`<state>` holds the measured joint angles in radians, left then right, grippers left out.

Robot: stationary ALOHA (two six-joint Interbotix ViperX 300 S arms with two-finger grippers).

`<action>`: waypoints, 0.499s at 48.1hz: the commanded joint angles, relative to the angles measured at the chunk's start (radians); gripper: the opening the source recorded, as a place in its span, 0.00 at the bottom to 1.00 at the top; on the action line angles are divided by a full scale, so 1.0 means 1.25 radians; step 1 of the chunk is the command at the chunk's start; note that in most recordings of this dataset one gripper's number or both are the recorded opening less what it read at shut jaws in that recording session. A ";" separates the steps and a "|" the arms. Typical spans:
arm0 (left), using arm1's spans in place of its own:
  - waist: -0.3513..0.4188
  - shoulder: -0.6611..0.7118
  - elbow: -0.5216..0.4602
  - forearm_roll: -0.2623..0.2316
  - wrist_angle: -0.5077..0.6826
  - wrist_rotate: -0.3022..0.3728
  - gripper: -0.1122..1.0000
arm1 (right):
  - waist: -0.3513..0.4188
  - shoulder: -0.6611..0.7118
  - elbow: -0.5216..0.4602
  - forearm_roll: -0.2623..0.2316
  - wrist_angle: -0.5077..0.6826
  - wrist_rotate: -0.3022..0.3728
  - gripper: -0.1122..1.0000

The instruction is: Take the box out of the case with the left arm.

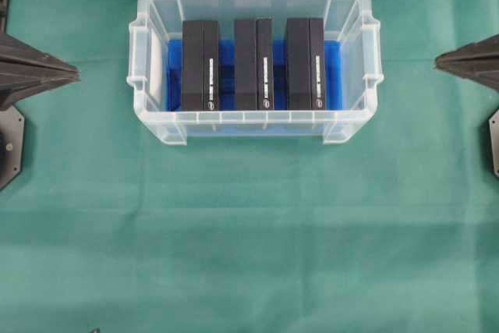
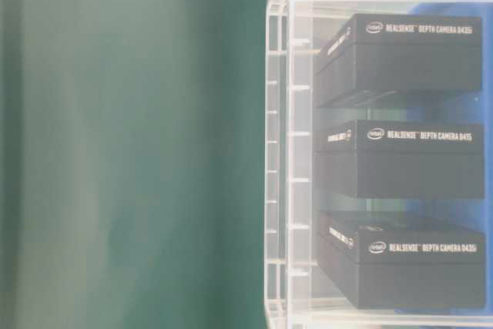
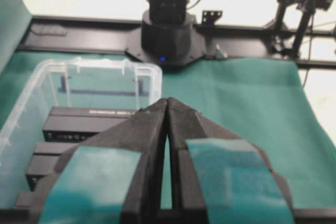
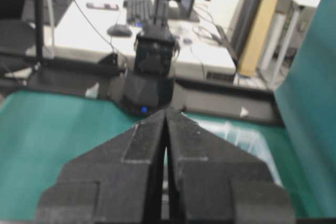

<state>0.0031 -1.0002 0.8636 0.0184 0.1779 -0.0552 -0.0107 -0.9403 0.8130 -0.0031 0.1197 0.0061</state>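
A big clear case (image 1: 254, 126) sits on the counter (image 1: 249, 239), which has a green cloth on it. The case has a bright blue sheet (image 1: 277, 60) on its floor. Three black boxes stand in a row inside it: the left box (image 1: 200, 65), the middle box (image 1: 253, 64) and the right box (image 1: 305, 64). They are near each other but do not touch, and blue shows between them. White words run along their sides. The left gripper (image 3: 167, 109) is well away from the case, out at the left edge of the counter. Its two fingers are pressed together and hold nothing. The right gripper (image 4: 166, 116) waits at the right edge, and its fingers are pressed together too, with nothing in them.
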 commanded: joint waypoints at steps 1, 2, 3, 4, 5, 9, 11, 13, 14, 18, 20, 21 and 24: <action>0.002 0.005 -0.048 0.004 0.038 0.001 0.11 | -0.001 0.015 -0.054 0.001 0.050 0.001 0.10; 0.002 0.005 -0.054 0.004 0.048 0.001 0.11 | 0.000 0.017 -0.060 0.001 0.063 0.002 0.10; 0.002 0.005 -0.055 0.004 0.054 0.001 0.11 | -0.001 0.020 -0.066 0.000 0.074 0.001 0.10; 0.002 0.005 -0.058 0.004 0.058 0.001 0.11 | -0.001 0.021 -0.070 0.000 0.083 0.002 0.10; 0.002 0.005 -0.060 0.004 0.061 0.001 0.11 | -0.001 0.021 -0.074 0.001 0.094 0.001 0.10; 0.002 0.007 -0.067 0.002 0.081 -0.001 0.11 | -0.001 0.025 -0.088 0.000 0.142 0.002 0.10; 0.002 0.010 -0.072 0.002 0.102 -0.002 0.11 | -0.001 0.027 -0.094 0.001 0.173 0.002 0.10; 0.002 0.016 -0.082 0.002 0.145 -0.007 0.11 | -0.002 0.031 -0.103 0.000 0.212 0.006 0.10; 0.002 0.020 -0.087 0.002 0.167 -0.011 0.11 | -0.001 0.033 -0.107 0.000 0.236 0.007 0.10; 0.001 0.037 -0.112 0.002 0.282 -0.033 0.11 | -0.001 0.053 -0.134 0.000 0.371 0.017 0.10; 0.001 0.047 -0.125 0.002 0.349 -0.048 0.11 | -0.002 0.066 -0.148 0.001 0.436 0.023 0.10; 0.002 0.053 -0.134 0.002 0.383 -0.056 0.11 | -0.002 0.074 -0.158 0.000 0.469 0.026 0.10; 0.002 0.074 -0.163 0.002 0.508 -0.083 0.11 | -0.001 0.099 -0.187 0.000 0.574 0.034 0.10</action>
<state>0.0031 -0.9449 0.7225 0.0199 0.6519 -0.1335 -0.0123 -0.8514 0.6427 -0.0031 0.7026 0.0399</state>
